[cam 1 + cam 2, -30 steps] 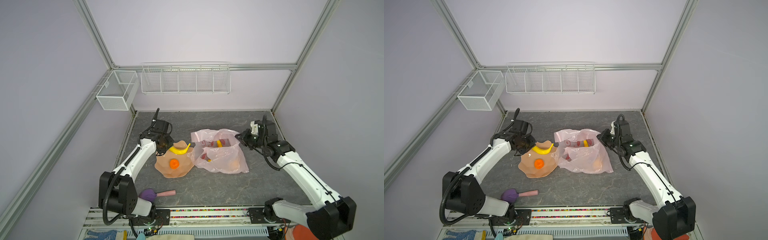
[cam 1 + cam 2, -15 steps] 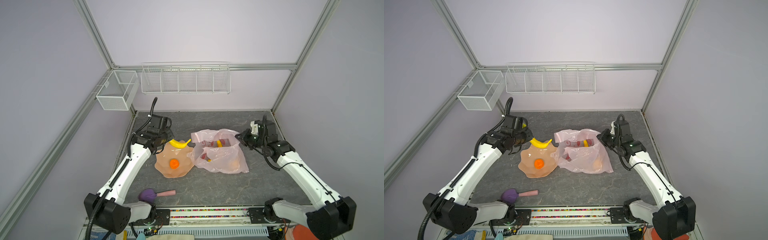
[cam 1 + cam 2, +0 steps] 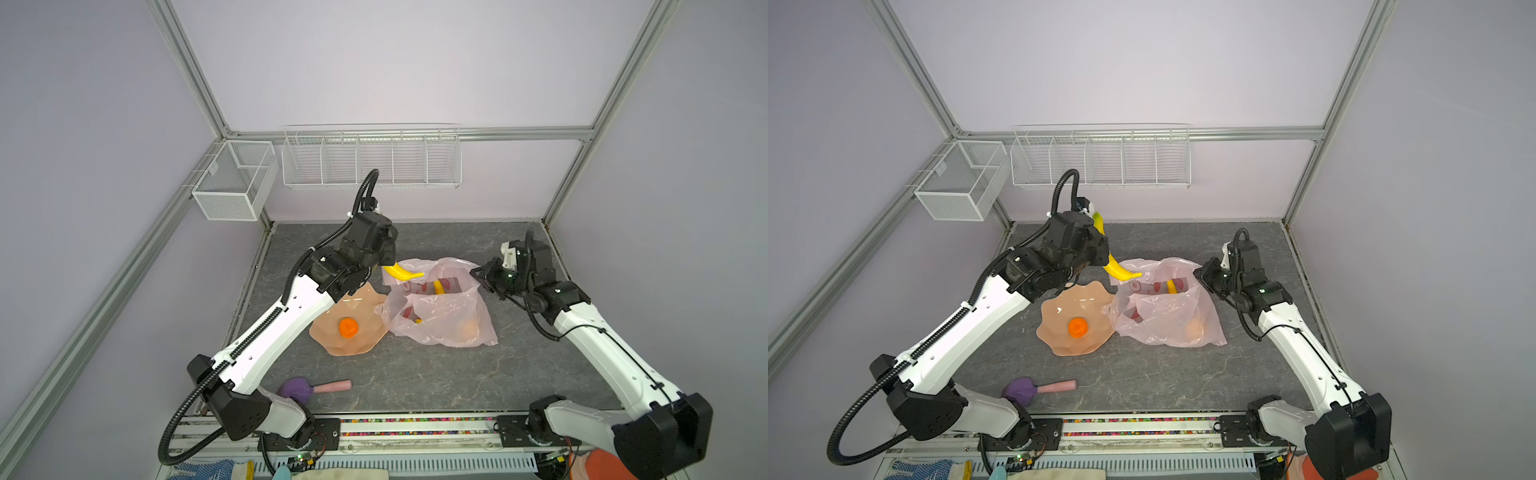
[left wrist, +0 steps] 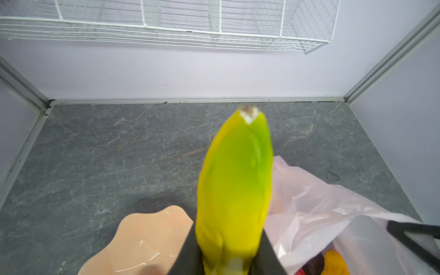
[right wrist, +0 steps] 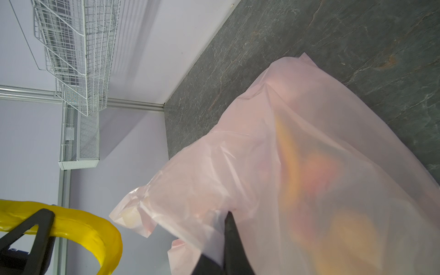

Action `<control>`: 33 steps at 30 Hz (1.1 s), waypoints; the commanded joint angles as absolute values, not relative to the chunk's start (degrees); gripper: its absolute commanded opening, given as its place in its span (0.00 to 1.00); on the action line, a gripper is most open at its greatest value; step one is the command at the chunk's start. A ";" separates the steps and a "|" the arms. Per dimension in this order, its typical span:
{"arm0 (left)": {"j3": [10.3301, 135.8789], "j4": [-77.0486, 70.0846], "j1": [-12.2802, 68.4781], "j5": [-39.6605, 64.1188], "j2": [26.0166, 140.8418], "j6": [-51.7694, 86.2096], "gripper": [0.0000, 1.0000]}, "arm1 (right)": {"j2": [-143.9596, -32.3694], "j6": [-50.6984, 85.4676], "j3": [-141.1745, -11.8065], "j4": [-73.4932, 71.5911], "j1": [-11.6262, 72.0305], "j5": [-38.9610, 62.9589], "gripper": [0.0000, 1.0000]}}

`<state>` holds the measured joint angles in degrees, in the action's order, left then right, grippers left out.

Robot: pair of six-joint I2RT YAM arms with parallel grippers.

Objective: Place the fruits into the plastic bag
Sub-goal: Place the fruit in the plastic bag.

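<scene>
The grey table (image 3: 415,374) carries the pink plastic bag (image 3: 440,316), which lies crumpled with its mouth open toward the back wall. The peach wavy-edged dish (image 3: 365,305) sits just beside the bag, touching it on the left arm's side. The left tool (image 3: 386,265) hangs above the bag's rim on that same side, its jaws partly closed on a yellow banana (image 3: 401,272) whose free end points over the bag's mouth. The right tool (image 3: 478,272) is closed tight, pinching the bag's rim on the opposite side. A brush (image 3: 311,388) lies well apart from the bag, nearer the arm bases. A second banana (image 3: 437,286) rests inside the bag. The orange (image 3: 348,327) sits in the dish, near the bag.
</scene>
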<state>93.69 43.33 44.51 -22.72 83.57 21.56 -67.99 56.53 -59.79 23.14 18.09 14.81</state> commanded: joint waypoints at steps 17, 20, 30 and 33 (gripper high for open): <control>96.09 43.29 47.75 -25.79 93.66 35.87 0.00 | -66.09 56.34 -59.78 24.26 17.88 13.80 0.07; 96.71 43.59 49.05 -26.15 95.51 37.24 0.00 | -66.17 56.22 -59.77 24.10 17.92 13.80 0.07; 94.85 43.48 52.41 -27.17 98.00 39.02 0.00 | -66.62 56.15 -59.61 23.82 17.96 14.24 0.07; 94.11 42.77 53.25 -25.75 98.48 38.40 0.00 | -66.86 56.05 -59.59 23.73 17.93 14.30 0.07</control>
<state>94.50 42.72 52.58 -25.80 97.73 37.52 -67.29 56.53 -59.79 23.59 18.06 14.41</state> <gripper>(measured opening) 0.238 0.067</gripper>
